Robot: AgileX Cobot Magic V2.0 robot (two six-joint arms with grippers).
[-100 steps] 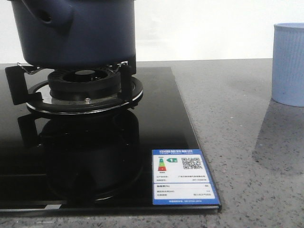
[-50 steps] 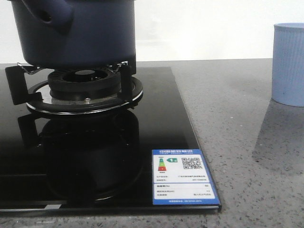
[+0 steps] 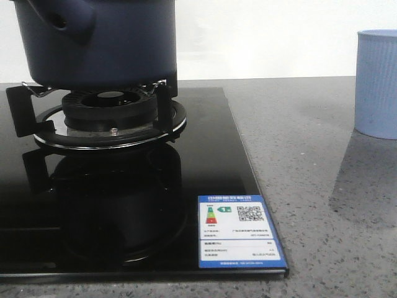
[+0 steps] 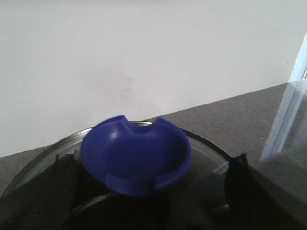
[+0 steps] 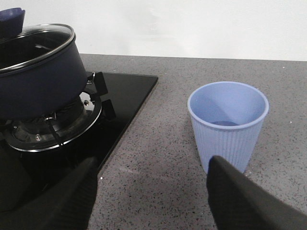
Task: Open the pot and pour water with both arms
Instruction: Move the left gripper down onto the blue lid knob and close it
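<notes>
Two containers noted. Dark navy-blue round pot (image 3: 102, 40) sits on the black gas burner (image 3: 108, 118), far left, glass lid (image 5: 36, 40) on; contents unseen. Pale blue ribbed cup (image 5: 228, 122) stands right, holding little visible. Left gripper (image 4: 148, 201) straddles the blue lid knob (image 4: 135, 153), grip uncertain; right gripper (image 5: 151, 191) spread, released.

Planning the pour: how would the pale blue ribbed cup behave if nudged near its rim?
The pale blue ribbed plastic-looking cup looks nearly empty, so probably light and quick to slide on the speckled grey counter. Its base is narrower than its mouth, so a high push may tip it. The ribs should aid grip.
</notes>
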